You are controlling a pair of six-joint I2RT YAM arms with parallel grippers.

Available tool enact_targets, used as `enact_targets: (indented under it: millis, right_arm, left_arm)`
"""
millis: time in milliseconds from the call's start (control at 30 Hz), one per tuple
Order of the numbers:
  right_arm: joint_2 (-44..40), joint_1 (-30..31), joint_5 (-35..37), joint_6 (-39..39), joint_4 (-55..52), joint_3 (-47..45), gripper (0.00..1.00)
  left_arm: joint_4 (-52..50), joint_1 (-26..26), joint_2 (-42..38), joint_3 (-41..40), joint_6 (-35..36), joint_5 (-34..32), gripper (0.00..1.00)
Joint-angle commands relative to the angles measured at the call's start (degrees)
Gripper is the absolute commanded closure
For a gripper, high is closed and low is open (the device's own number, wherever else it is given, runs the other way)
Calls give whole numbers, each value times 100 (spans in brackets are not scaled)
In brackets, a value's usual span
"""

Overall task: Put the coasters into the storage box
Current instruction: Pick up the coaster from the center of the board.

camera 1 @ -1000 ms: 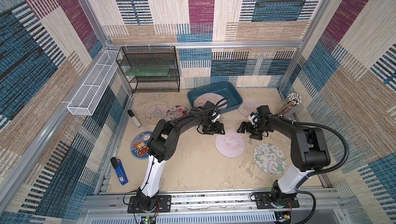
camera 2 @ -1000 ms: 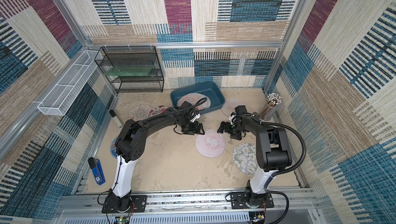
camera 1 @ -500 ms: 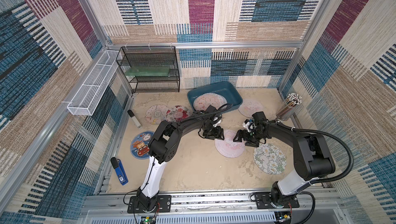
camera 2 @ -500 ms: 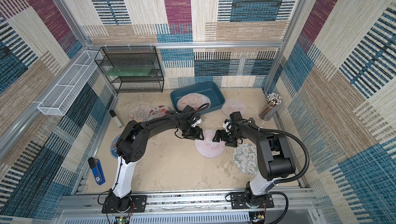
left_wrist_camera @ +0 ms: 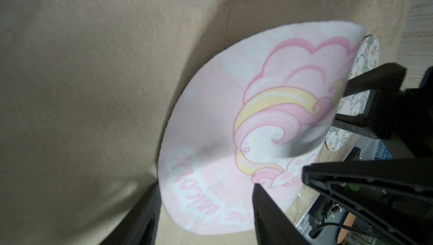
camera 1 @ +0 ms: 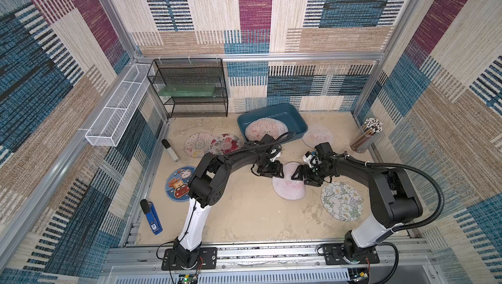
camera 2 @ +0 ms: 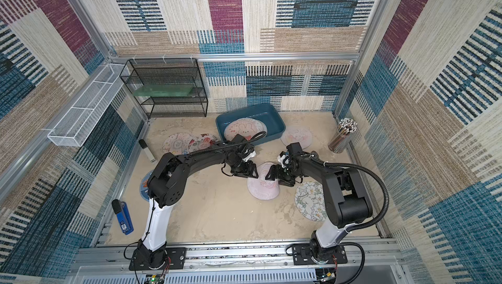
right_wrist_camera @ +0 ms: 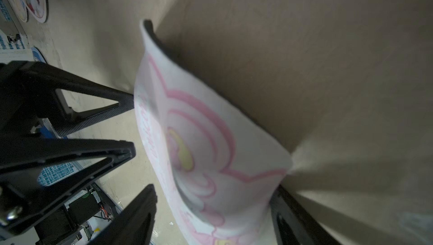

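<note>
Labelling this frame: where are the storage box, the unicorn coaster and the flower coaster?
storage box [camera 1: 274, 112]: in a top view, bare blue inside.
unicorn coaster [camera 1: 289, 191]: in a top view, the part lying flat.
flower coaster [camera 1: 341, 200]: in a top view, its centre.

Woven patchwork wall panels [camera 1: 255, 3] of blue, magenta and beige enclose a sandy beige floor [camera 1: 244, 214]. A black wire-mesh shelf rack [camera 1: 190, 71] stands against the back wall; a long white mesh basket [camera 1: 116, 109] hangs on a side wall.
</note>
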Motion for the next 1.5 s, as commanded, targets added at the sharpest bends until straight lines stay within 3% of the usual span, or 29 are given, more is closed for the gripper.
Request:
enact_targets:
  millis: [0, 233, 733, 1067, 1467]
  right_arm:
    - [116, 10, 794, 102, -489, -105, 32]
    - [21, -1, 736, 153, -488, -1, 55]
    - [-205, 15, 653, 167, -637, 277, 81]
    - [-344, 1, 526, 205, -993, 1175, 83]
    - [-4, 62, 286, 182, -1365, 3149, 84]
  left_arm:
    - [-366, -26, 122, -78, 122, -270, 38]
    - [-359, -20, 113, -78, 121, -275, 38]
    - [-290, 2, -29, -180, 24, -327, 35]
    - [131, 385, -607, -620, -254, -222, 29]
    - [912, 884, -1456, -1686, -482, -84, 23]
